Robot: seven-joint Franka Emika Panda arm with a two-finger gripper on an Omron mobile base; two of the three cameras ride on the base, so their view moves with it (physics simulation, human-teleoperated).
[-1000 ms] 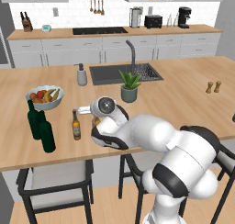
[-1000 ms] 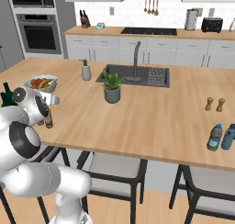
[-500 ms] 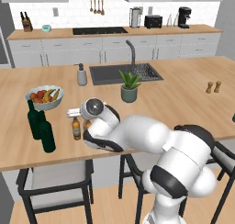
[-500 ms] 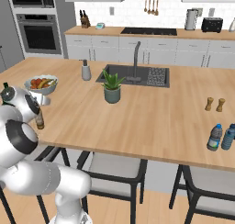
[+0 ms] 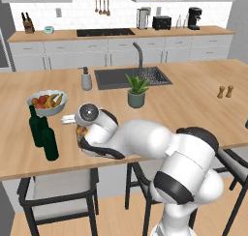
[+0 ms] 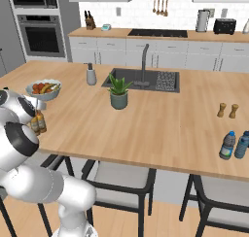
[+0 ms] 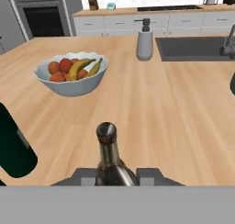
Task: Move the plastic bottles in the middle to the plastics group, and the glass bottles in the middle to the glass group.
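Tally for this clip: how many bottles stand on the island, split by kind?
green wine bottles: 2
brown beer bottles: 2
blue plastic bottles: 2
Total: 6

- Left base view: I look from behind the arm's left, forward and down across the island counter [image 5: 193,109].
- Right base view: same counter [image 6: 160,119], from the right.
- Hand view: low, close, facing the fruit bowl [image 7: 71,83]; all three share it.

fruit bowl [image 5: 46,107], soap dispenser [image 5: 86,80], potted plant [image 5: 136,91], shakers [image 5: 225,91]
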